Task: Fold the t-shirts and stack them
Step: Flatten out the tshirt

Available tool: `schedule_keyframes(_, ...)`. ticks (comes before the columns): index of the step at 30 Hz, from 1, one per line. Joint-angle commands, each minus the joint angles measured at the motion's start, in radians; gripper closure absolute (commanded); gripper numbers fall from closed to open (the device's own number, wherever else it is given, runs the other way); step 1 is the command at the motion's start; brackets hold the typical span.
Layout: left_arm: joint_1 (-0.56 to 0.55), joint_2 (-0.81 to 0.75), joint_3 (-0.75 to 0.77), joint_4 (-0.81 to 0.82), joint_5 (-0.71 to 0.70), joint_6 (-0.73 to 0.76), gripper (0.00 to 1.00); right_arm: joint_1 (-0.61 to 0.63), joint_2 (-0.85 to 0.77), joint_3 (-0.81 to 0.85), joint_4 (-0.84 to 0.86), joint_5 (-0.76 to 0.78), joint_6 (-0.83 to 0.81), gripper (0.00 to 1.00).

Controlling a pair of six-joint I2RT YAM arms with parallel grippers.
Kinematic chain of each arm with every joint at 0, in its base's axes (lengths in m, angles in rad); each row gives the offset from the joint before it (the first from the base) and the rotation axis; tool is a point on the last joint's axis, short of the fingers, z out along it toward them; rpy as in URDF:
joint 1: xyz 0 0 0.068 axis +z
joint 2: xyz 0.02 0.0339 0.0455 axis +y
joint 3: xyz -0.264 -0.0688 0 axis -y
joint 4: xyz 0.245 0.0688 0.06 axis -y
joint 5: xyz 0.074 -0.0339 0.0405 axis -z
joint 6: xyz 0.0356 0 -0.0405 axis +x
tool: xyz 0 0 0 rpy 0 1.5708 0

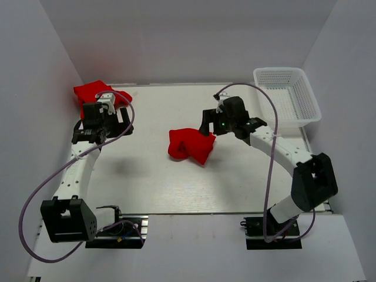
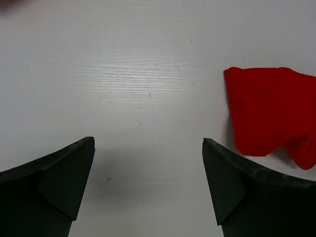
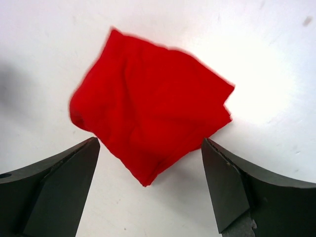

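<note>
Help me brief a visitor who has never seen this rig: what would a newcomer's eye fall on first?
The bright red against the white table: one crumpled t-shirt lies mid-table, right under the open right pincer. A second t-shirt is bunched at the far left corner, just beyond the open left pincer. After that, the white mesh basket at the far right corner.

Worktop (image 1: 164, 188): white, matt, with a faint wood grain running across it; a few small dark specks show close up. Plain white walls enclose it: back wall (image 1: 188, 35) at the worktop's far edge, left wall (image 1: 29, 106) and right wall (image 1: 349, 76) along its sides. White mesh basket (image 1: 296, 120) at the worktop's far right corner. Light is even and shadows soft; glare patch (image 3: 261, 84) on the worktop in the right wrist view.
</note>
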Motion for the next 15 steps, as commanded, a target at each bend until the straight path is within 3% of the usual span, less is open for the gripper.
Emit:
schedule_keyframes(1,0.004,-0.077,-0.032,0.081,0.032,0.014,0.0,-0.002,-0.123,0.051,0.087,0.063,-0.054,0.11)
schedule_keyframes(4,-0.007,-0.146,-0.072,0.118,0.023,0.025,0.0,0.0,-0.195,0.019,0.102,0.145,-0.076,0.11)
schedule_keyframes(15,-0.007,-0.277,-0.178,0.161,0.012,0.025,0.0,0.0,-0.303,-0.101,0.118,0.17,-0.045,0.09)
